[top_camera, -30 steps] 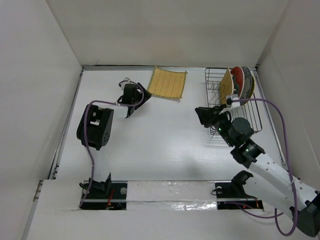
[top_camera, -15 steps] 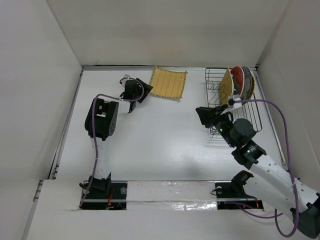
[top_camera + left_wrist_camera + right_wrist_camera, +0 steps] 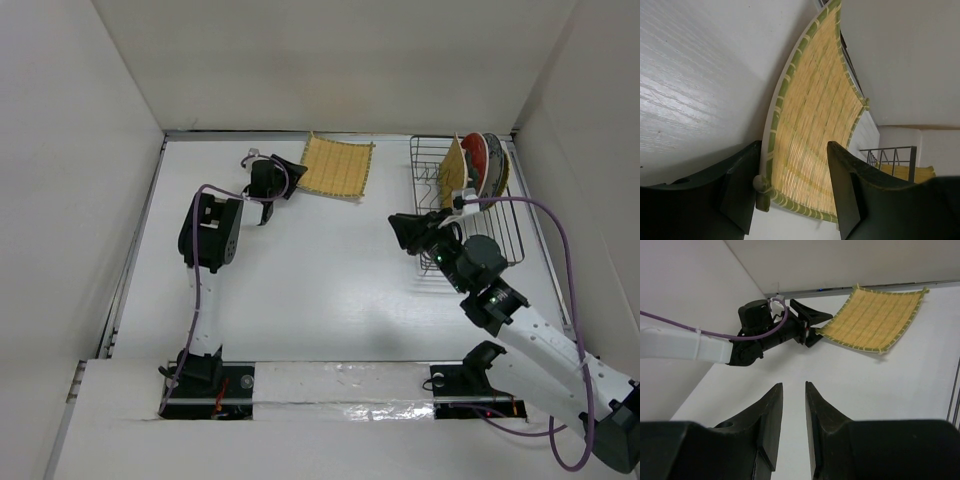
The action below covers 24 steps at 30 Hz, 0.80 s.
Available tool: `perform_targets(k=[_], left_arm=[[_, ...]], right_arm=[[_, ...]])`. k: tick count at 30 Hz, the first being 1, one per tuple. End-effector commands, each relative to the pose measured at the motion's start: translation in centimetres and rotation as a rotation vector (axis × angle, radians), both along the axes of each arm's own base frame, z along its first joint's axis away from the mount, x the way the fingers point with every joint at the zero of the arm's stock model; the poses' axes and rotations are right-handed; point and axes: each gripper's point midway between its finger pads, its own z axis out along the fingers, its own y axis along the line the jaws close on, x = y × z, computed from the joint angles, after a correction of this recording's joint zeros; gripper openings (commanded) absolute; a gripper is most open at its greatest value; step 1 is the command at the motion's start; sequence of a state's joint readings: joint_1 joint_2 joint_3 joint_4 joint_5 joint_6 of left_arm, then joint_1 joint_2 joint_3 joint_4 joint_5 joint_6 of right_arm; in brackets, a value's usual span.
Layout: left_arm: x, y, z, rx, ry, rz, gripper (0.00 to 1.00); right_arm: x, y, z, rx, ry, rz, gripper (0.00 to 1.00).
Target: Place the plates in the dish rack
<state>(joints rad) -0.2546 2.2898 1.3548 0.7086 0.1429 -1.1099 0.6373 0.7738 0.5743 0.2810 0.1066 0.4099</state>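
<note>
A square yellow ribbed plate point(image 3: 337, 167) lies on the table at the back, also seen in the left wrist view point(image 3: 820, 110) and the right wrist view point(image 3: 872, 320). My left gripper point(image 3: 295, 168) point(image 3: 795, 147) is open, with one finger on each side of the plate's near-left corner. The black wire dish rack point(image 3: 503, 228) stands at the back right. It holds a second square yellow plate point(image 3: 455, 170), the red plate point(image 3: 476, 153) and a speckled plate point(image 3: 493, 160) on edge. My right gripper point(image 3: 397, 226) point(image 3: 793, 385) is slightly open and empty, just left of the rack.
White walls close in the table on the left, back and right. The rack's corner point(image 3: 890, 152) shows beyond the plate in the left wrist view. The left arm point(image 3: 690, 345) stretches across the back left.
My left arm has reached toward the back and right, bringing its open gripper to the corner of the flat square plate. The right arm has barely moved.
</note>
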Motion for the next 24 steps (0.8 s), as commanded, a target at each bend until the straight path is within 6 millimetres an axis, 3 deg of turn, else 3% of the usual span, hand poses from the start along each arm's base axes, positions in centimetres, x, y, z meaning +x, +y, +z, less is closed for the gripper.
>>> perform_targets(k=[1,6,11,13,15,18,21,22,24], left_arm=[[0.4,-0.4,-0.8,-0.012,-0.001,0.008,0.51],[0.3,-0.9,-1.1,-0.042,-0.032,0.011,0.43],[0.2,-1.6,-1.3,-0.089,-0.085,-0.023,0.03],[0.2,-1.6,-0.4,-0.089,-0.117,-0.029,0.00],[0.0,-0.3,-0.3,-0.082,-0.127,-0.015,0.00],[-1.0,0.7,1.9,-0.096,-0.187,-0.010,0.00],[-2.0,1.9,5.4,-0.114,-0.265,-0.014,0.00],[-2.4,1.9,7.9,-0.132,-0.318,-0.016,0.00],[-3.5,2.6,9.1,-0.144,-0.334,-0.011,0.00]], right_arm=[[-0.3,0.5,2.8,0.069,-0.071,0.022,0.30],[-0.1,0.5,2.7,0.078,-0.071,0.017,0.30],[0.3,0.9,2.1,0.081,-0.051,0.018,0.30],[0.4,1.0,1.8,0.080,-0.046,0.018,0.30],[0.4,1.3,1.5,0.079,-0.040,0.023,0.30],[0.7,1.3,1.4,0.078,-0.035,0.014,0.30],[1.1,1.5,1.7,0.073,-0.038,0.010,0.31],[1.3,1.5,1.5,0.063,-0.037,0.006,0.35],[1.7,1.7,1.8,0.052,-0.028,-0.002,0.43]])
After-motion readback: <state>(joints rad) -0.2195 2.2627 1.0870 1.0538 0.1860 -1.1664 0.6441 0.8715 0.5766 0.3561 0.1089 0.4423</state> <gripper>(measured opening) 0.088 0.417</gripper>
